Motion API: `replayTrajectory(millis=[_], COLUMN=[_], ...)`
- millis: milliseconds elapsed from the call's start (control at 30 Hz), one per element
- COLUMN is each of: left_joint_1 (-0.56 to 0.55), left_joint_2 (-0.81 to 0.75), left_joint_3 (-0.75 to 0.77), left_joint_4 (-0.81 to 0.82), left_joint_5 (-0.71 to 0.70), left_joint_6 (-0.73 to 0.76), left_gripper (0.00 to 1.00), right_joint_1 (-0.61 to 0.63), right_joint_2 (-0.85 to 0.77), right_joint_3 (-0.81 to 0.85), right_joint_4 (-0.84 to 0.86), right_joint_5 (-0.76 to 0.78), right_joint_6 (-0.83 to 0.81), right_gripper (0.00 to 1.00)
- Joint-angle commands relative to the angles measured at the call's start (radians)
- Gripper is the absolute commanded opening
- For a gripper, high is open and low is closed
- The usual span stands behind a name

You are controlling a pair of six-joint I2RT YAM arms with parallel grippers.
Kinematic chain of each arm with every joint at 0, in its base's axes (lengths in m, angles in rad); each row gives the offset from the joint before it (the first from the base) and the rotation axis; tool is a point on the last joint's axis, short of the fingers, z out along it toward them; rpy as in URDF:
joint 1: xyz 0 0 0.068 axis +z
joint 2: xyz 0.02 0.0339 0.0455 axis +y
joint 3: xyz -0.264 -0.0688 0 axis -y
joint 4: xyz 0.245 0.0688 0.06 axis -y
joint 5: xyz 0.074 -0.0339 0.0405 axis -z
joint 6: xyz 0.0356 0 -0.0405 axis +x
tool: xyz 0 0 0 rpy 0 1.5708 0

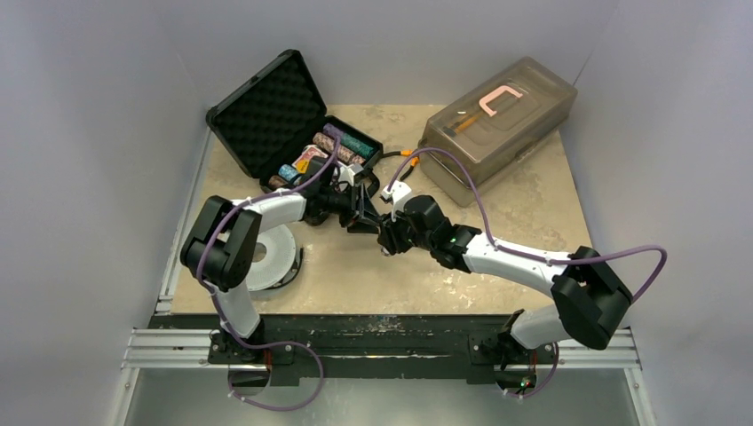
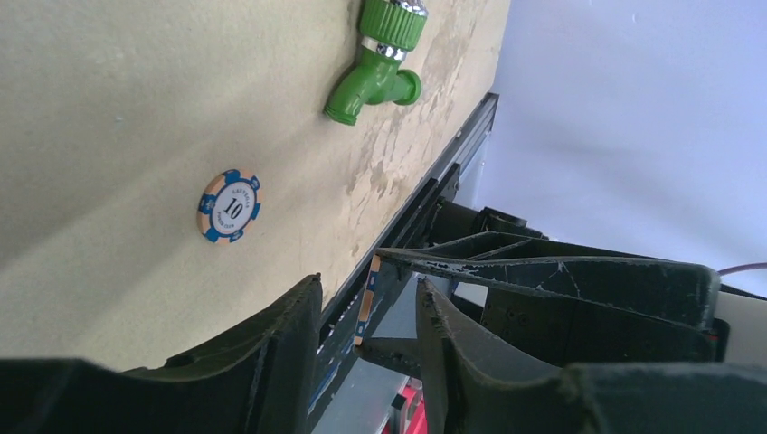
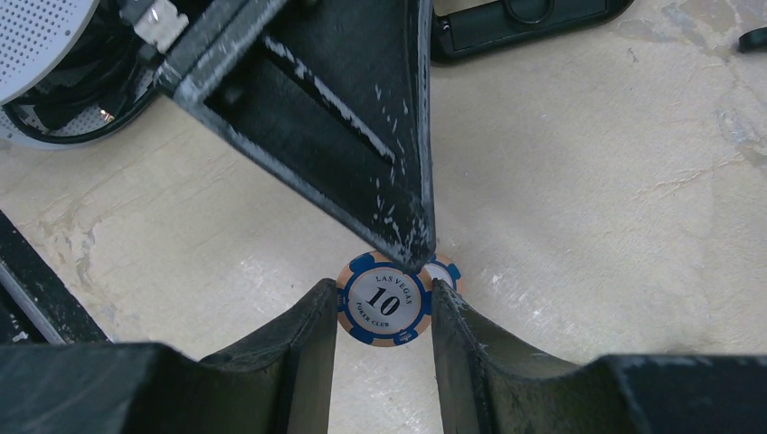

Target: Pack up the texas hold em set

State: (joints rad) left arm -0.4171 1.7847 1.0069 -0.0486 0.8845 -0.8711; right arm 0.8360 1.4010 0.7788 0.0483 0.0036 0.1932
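Orange-blue chip [image 3: 384, 300] is clamped by the right gripper [image 3: 382, 289]. From twelve o'clock it is straddled by the half-open left gripper [image 2: 366, 287].

Case [image 1: 266, 111] lies far left on the table [image 1: 533, 217], plastic box [image 1: 502, 124] far right.

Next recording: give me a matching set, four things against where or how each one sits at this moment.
1. black case
2. grey plastic box
3. green faucet
4. upright poker chip

A. lid shut, far right of the table
B. between the fingers of the right gripper
C. lid open, far left of the table
D. lying on the tabletop

Pairs: 1-C, 2-A, 3-D, 4-B
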Motion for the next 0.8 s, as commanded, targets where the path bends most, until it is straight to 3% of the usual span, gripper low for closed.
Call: replayTrajectory(millis=[0, 400, 633, 700, 767], left_joint_1=[-0.027, -0.059, -0.060, -0.059, -0.052], left_joint_2=[0.018, 0.045, 0.029, 0.001, -0.031], left_joint_3=[0.052, 0.079, 0.094, 0.097, 0.106], left_joint_4=[-0.021, -0.059, -0.085, -0.109, -0.151], left_joint_5=[0.041, 0.067, 0.038, 0.002, -0.048], left_joint_6=[0.055, 0.093, 0.103, 0.113, 0.125], left_gripper=[0.39, 0.24, 0.00, 0.00, 0.00], right_joint_1=[0.003, 0.003, 0.003, 0.003, 0.003], right_joint_2=[-0.038, -0.051, -0.053, -0.052, -0.061], right_joint_3=[0.028, 0.026, 0.027, 0.027, 0.019], right_joint_4=[0.042, 0.047, 0.042, 0.027, 0.014], right_joint_5=[-0.016, -0.016, -0.006, 0.017, 0.043], right_joint_6=[-0.018, -0.020, -0.026, -0.025, -0.012], right_gripper=[0.22, 0.21, 0.21, 0.27, 0.40])
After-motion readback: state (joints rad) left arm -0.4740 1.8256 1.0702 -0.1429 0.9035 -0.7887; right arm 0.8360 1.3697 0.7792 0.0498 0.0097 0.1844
